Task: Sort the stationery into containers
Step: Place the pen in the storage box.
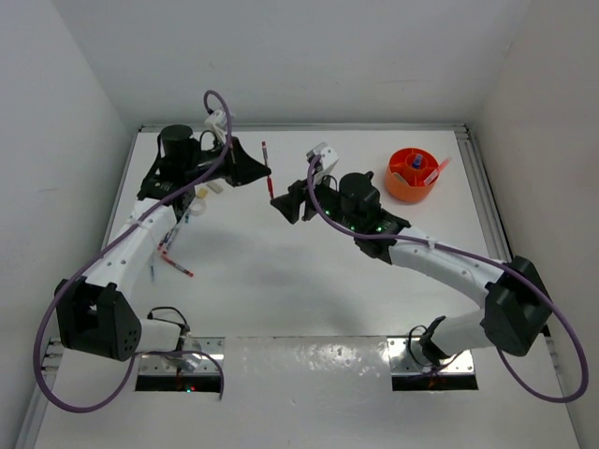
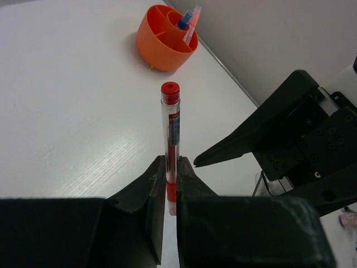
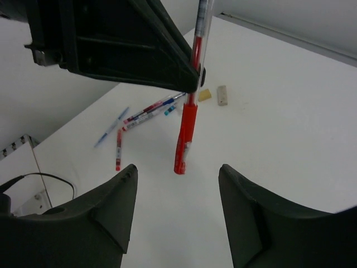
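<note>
Left wrist view gives you the grip plainly: the left claw (image 2: 172,167) is shut tight on the red pen (image 2: 170,120). It pinches the pen low on the barrel, where the clear part meets the red sleeve, and the capped end points ahead toward the orange tub (image 2: 159,50). The pen is off the table, carried near mid-table.

Your right claw (image 3: 177,168) stands wide open and holds nothing. In its wrist view the pen runs up the picture, and its free red end comes down level with the fingertips, centred in the gap. Depth is poor there, so that end may be between the fingers or just short of them.

From above, the pen's long axis runs away from you, and the right claw faces its near end from just beside it. The tub sits far right, near the right arm and well apart from the left. I judge this to be a handover: close your right fingers squarely across the red end before the left lets go.
</note>
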Robot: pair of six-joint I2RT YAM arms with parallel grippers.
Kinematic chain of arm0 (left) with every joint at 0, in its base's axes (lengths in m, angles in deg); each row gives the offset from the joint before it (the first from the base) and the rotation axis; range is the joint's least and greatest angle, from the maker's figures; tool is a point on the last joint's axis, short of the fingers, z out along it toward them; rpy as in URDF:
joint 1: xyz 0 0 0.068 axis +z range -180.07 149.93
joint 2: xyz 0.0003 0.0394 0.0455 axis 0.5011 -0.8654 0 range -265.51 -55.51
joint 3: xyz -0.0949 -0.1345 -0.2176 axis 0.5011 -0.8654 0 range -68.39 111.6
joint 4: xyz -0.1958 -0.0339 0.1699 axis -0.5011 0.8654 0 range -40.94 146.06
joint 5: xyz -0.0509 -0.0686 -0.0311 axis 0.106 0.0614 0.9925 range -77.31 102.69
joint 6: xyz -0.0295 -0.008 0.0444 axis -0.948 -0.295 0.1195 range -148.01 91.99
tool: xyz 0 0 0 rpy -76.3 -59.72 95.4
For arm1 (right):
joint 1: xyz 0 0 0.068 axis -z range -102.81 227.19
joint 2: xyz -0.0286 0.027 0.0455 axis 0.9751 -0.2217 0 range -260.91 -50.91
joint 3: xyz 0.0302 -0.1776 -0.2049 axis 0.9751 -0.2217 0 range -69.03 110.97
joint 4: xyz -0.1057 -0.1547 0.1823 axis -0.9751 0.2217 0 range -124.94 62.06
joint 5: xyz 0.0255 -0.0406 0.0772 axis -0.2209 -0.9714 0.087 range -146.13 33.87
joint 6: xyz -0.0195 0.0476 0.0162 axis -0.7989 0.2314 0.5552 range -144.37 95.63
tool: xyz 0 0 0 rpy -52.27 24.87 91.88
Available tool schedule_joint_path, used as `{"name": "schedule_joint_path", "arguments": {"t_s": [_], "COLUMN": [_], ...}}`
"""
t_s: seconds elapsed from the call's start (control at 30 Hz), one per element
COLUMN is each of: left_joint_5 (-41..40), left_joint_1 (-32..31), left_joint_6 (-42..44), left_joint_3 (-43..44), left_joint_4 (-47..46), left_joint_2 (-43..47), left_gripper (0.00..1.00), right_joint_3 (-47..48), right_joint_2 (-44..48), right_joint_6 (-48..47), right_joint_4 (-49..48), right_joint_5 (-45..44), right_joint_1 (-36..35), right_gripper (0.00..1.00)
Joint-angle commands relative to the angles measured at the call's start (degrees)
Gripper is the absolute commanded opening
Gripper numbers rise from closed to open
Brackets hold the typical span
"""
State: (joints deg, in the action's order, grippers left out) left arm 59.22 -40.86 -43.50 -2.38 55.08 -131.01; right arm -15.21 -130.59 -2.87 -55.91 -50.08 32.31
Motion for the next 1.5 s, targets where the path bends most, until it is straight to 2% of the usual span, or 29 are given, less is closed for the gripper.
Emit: {"name": "schedule_joint_path", "arguments": {"t_s": [0.0, 0.1, 0.3, 0.53, 0.63, 0.67, 0.73, 0.77, 0.8, 0.9, 1.03, 1.1, 1.17, 1.27, 1.3, 1.37, 1.4, 1.47], "left_joint_5": [0.2, 0.2, 0.3, 0.1, -0.6, -1.1, -1.8, -2.0, -2.3, -3.9, -5.3, -5.1, -3.3, 3.3, 3.1, -1.1, -8.7, -15.7], "left_joint_1": [0.0, -0.6, -0.6, -0.6, -1.2, -1.6, -1.9, -2.0, -1.9, -1.4, -0.5, -0.3, -0.2, -1.1, -2.7, -4.9, -6.2, -10.7], "left_joint_6": [-2.5, -2.4, -2.5, -2.4, -0.2, 0.3, 0.7, 0.6, 0.7, 2.2, 6.3, 7.7, 8.4, 19.4, 32.7, 48.7, 62.7, 74.5], "left_joint_3": [-1.0, -1.2, -2.6, -5.0, -5.3, -5.4, -5.5, -5.7, -5.8, -5.7, -5.6, -5.8, -5.9, -4.8, -3.2, -2.7, -3.3, -7.1], "left_joint_4": [-5.0, -7.2, -8.0, -8.3, -7.2, -6.9, -6.3, -6.2, -6.2, -3.9, -2.9, -3.4, -5.0, -6.1, 1.0, 7.0, 8.7, 8.6], "left_joint_2": [1.9, 2.3, 3.3, 4.0, 4.0, 4.0, 3.9, 3.9, 4.0, 4.4, 4.8, 4.9, 4.8, 5.5, 5.9, 8.1, 9.0, 12.4], "left_gripper": [0.00, 0.00, 0.00, 0.00, 0.00, 0.11, 0.47, 0.97, 1.00, 1.00, 1.00, 1.00, 1.00, 0.99, 0.97, 0.95, 0.92, 0.90], "right_joint_3": [2.4, 4.3, 6.8, 6.5, 5.5, 5.1, 3.2, 2.4, 1.5, -3.0, -10.9, -12.4, -12.2, -6.6, -2.0, 2.0, 4.5, 5.5], "right_joint_2": [-2.4, -4.7, -8.3, -9.4, -9.1, -8.9, -8.2, -7.3, -6.5, -2.1, 4.5, 7.3, 8.8, 9.4, 8.8, 8.0, 7.4, 6.6], "right_joint_6": [2.4, 3.6, 4.3, 5.0, 4.6, 4.8, 5.7, 6.3, 6.7, 7.2, 0.8, -5.5, -13.3, -14.7, -13.6, -11.9, -9.4, -7.0], "right_joint_4": [-5.1, -5.3, -5.7, -8.8, -9.5, -9.9, -10.8, -10.8, -10.8, -9.8, -8.7, -6.0, -2.3, 12.8, 20.7, 28.4, 33.0, 34.9], "right_joint_5": [0.3, 0.0, -2.0, -2.6, -3.0, -3.0, -3.9, -4.7, -5.9, -10.2, -17.6, -16.2, -10.0, -3.2, -0.9, 2.6, 3.2, 6.5], "right_joint_1": [-0.6, -0.6, -0.6, -0.6, -0.1, 0.1, 1.1, 1.7, 2.2, 4.9, 10.1, 12.2, 12.6, 13.8, 15.2, 15.8, 16.1, 16.2], "right_gripper": [0.58, 0.55, 0.39, 0.02, 0.00, 0.00, 0.00, 0.00, 0.00, 0.00, 0.00, 0.00, 0.00, 0.00, 0.00, 0.00, 0.00, 0.00]}}
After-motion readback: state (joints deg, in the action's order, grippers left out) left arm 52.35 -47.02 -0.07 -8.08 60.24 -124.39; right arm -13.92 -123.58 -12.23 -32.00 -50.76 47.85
